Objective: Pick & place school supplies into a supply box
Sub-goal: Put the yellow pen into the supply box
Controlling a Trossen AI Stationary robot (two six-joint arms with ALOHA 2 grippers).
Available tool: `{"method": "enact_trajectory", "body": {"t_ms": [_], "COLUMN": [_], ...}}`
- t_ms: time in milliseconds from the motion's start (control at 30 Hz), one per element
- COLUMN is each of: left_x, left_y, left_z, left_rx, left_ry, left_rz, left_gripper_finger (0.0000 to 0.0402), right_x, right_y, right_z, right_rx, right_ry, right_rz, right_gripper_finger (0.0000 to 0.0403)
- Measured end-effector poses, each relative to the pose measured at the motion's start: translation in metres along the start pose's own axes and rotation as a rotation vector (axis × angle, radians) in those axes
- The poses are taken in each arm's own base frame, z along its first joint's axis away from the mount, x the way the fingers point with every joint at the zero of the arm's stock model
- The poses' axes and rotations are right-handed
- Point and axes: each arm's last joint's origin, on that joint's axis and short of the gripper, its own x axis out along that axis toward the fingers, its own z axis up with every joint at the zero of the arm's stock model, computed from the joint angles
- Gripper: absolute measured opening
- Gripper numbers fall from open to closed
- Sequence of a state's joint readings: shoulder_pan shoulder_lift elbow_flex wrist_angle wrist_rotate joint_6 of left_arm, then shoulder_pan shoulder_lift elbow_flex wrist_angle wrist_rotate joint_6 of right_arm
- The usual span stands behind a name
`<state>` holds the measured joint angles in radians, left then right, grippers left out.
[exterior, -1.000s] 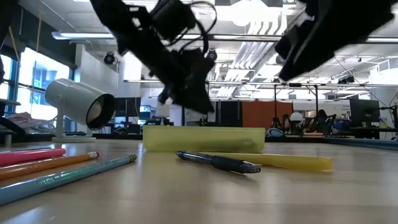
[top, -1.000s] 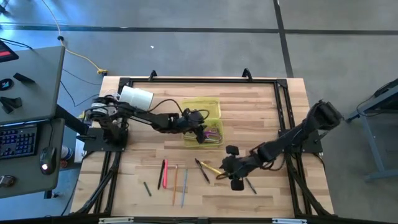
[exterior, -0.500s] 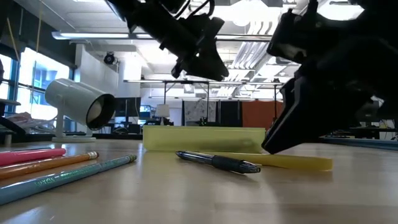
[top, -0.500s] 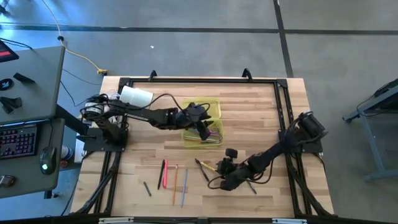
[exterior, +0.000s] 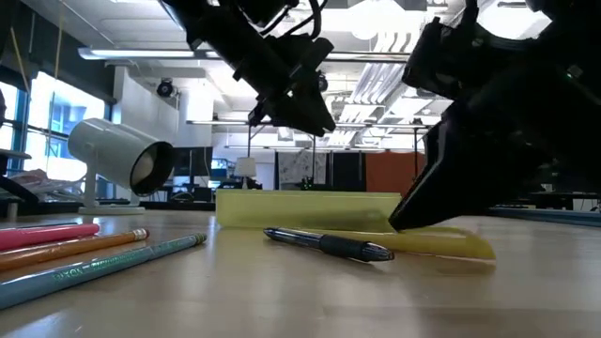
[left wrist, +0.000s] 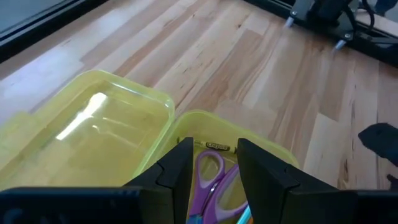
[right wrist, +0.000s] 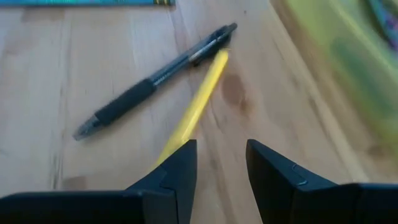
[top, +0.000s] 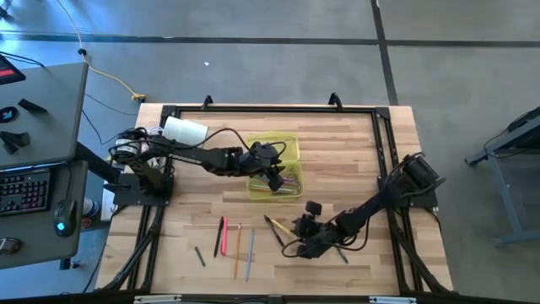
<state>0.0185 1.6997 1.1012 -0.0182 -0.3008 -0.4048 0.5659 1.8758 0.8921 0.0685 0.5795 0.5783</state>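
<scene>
Purple scissors [left wrist: 211, 171] already lie in the supply box [top: 272, 165] under the empty, parted left pincer [top: 274, 179]. The right pincer [right wrist: 219, 163], parted, is beside a yellow pen [right wrist: 198, 104]; several pencils [top: 237, 241] remain on the bench [top: 354, 152].

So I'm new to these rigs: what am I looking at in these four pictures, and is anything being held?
Two dark robot arms work at a wooden table. One picture looks straight down, one looks level across the tabletop, and two come from cameras on the wrists. The left tool hangs open over the yellow box, which already holds purple scissors. The right tool is low and open next to a yellow pencil beside a black pen, not gripping it yet. More pens and pencils lie on the table. Nothing is held.
</scene>
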Motion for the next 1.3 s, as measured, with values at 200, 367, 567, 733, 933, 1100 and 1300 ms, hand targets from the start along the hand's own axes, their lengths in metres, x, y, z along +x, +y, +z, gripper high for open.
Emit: {"method": "enact_trajectory", "body": {"t_ms": [200, 367, 567, 733, 933, 1100, 1300], "left_x": [0.0, 0.0, 0.0, 0.0, 0.0, 0.0, 0.0], "left_y": [0.001, 0.001, 0.001, 0.001, 0.001, 0.001, 0.001], "left_z": [-0.002, -0.003, -0.003, -0.003, -0.003, -0.003, -0.003], "left_rx": [-0.058, -0.056, -0.063, -0.066, -0.072, -0.064, -0.063], "left_ry": [0.017, 0.027, 0.028, 0.03, 0.031, 0.032, 0.032], "left_rz": [0.006, 0.01, 0.01, 0.009, 0.008, 0.01, 0.01], "left_gripper_finger": [0.0161, 0.0161, 0.0161, 0.0161, 0.0161, 0.0161, 0.0161], "right_x": [-0.019, -0.022, -0.016, -0.007, 0.006, 0.01, 0.014], "right_y": [0.002, 0.011, 0.016, 0.016, 0.016, 0.015, 0.009], "right_z": [0.017, 0.011, -0.001, -0.01, -0.023, -0.03, -0.029], "right_rx": [0.025, 0.048, 0.049, 0.052, 0.081, 0.002, 0.002], "right_ry": [-0.047, -0.033, -0.016, -0.003, 0.006, 0.013, 0.058], "right_rz": [0.068, 0.121, 0.098, 0.054, -0.002, -0.059, -0.054], "right_gripper_finger": [0.0123, 0.0123, 0.0123, 0.0123, 0.0123, 0.0119, 0.0055]}}
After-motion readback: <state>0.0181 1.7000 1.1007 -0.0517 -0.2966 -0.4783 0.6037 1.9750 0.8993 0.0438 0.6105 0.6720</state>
